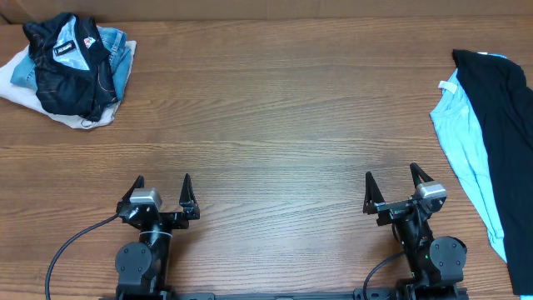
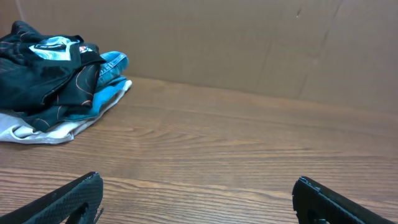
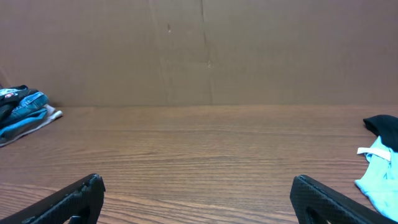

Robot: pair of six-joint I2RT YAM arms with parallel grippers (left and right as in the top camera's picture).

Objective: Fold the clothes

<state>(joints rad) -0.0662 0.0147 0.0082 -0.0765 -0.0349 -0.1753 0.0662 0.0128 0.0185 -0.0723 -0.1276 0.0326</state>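
Note:
The clothes, a black jersey point(image 1: 71, 71) with thin orange lines and a white label, lie crumpled on top of a pile at the far left corner of the table. In the left wrist view the jersey point(image 2: 53, 78) sits far ahead to the left. My left gripper point(image 1: 162, 180) rests near the front edge, open and empty, well short of the pile. Its fingers point(image 2: 74, 196) frame bare wood, as the left gripper point(image 2: 198, 180) holds nothing. My right gripper point(image 1: 391, 172) is also open and empty at the front right, and the right gripper point(image 3: 197, 179) spans bare wood.
Blue denim jeans point(image 1: 125, 58) and a white cloth point(image 1: 17, 79) lie under the jersey. At the right edge a plain black garment point(image 1: 508, 125) overlaps a light blue one point(image 1: 462, 125). A cardboard wall point(image 3: 199, 50) stands behind the wooden table point(image 1: 275, 108).

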